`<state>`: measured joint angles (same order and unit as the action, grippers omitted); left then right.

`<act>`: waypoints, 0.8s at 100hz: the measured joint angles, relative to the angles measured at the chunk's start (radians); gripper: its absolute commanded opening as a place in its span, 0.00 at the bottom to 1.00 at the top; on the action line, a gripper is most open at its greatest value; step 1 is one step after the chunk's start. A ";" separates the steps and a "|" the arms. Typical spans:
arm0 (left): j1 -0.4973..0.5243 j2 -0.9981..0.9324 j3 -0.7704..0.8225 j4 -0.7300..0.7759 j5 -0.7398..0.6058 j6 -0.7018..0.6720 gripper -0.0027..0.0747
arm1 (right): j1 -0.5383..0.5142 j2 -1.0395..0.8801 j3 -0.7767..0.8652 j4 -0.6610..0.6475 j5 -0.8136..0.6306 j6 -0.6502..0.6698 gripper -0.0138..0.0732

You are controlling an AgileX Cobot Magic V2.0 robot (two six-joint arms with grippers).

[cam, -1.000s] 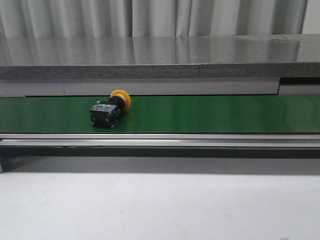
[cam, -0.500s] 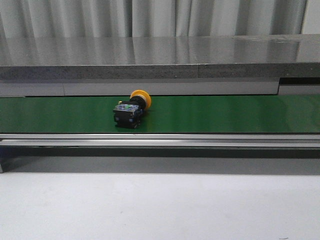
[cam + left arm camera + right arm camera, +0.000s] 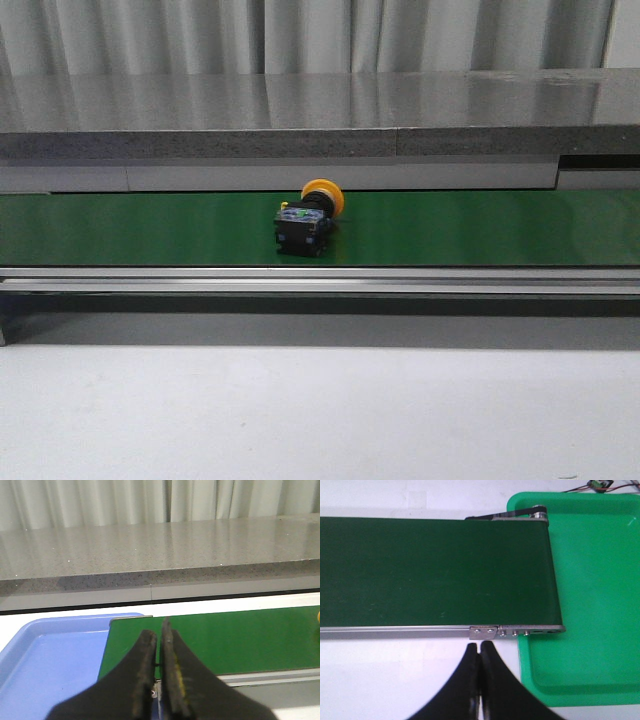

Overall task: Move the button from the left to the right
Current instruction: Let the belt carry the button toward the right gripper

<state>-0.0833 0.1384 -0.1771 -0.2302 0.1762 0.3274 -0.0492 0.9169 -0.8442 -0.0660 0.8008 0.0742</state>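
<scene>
The button (image 3: 306,221) lies on its side on the green conveyor belt (image 3: 480,228), near the middle of the front view, its orange-yellow cap toward the back and its black body toward me. A sliver of the orange cap (image 3: 318,616) shows at the edge of the left wrist view. My left gripper (image 3: 158,636) is shut and empty over the belt's left end. My right gripper (image 3: 479,648) is shut and empty just in front of the belt's right end (image 3: 520,630). Neither arm shows in the front view.
A blue tray (image 3: 50,655) sits off the belt's left end. A green tray (image 3: 590,580) sits off its right end. A grey stone-like ledge (image 3: 320,115) runs behind the belt, and a metal rail (image 3: 320,280) along its front.
The button has travelled rightward along the belt, from left of centre to about the middle. Its orientation is unchanged.
</scene>
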 measured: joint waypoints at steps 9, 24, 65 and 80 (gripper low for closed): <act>0.000 0.000 0.000 0.000 0.000 0.000 0.04 | 0.000 0.032 0.000 0.001 0.009 0.000 0.12; 0.000 0.000 0.000 0.000 0.000 0.000 0.04 | 0.000 0.046 0.000 0.010 0.023 0.000 0.51; 0.000 0.000 0.000 0.000 0.000 0.000 0.04 | 0.000 0.046 0.000 0.100 0.063 0.000 0.81; 0.000 0.000 0.000 0.000 0.000 0.000 0.04 | 0.015 0.049 0.000 0.198 0.052 -0.031 0.81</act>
<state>-0.0833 0.1384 -0.1771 -0.2302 0.1762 0.3274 -0.0345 0.9657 -0.8442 0.1323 0.8532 0.0436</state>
